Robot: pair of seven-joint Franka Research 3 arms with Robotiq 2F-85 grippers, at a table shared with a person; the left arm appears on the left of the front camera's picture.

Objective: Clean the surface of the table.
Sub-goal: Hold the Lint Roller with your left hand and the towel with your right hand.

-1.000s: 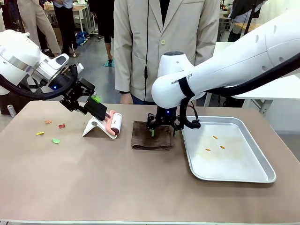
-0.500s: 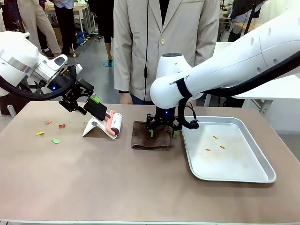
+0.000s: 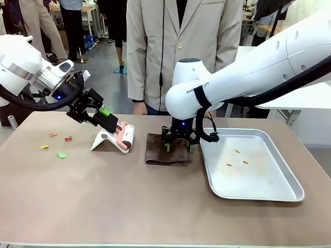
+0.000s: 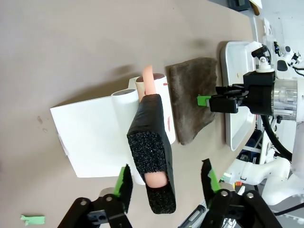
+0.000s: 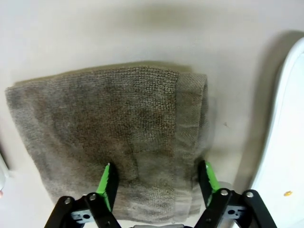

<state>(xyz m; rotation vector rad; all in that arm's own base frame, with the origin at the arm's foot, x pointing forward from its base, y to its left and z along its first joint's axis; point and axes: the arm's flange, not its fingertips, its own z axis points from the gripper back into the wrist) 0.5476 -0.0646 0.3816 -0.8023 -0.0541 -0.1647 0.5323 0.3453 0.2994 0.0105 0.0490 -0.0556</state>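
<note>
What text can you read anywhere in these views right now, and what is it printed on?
"RANK" then "OT": grey lettering on the right arm in the front view; a black strap hides the letters between, and the first letter is cut off.
Small red marks on the lint roller in the left wrist view: too small to read.
No other print is legible.

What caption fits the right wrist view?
The right gripper, jaws open, over a folded brown towel beside the steel tray.

white rounded left arm and right arm, black cables; black right claw, green pads; person in beige jacket.
</note>
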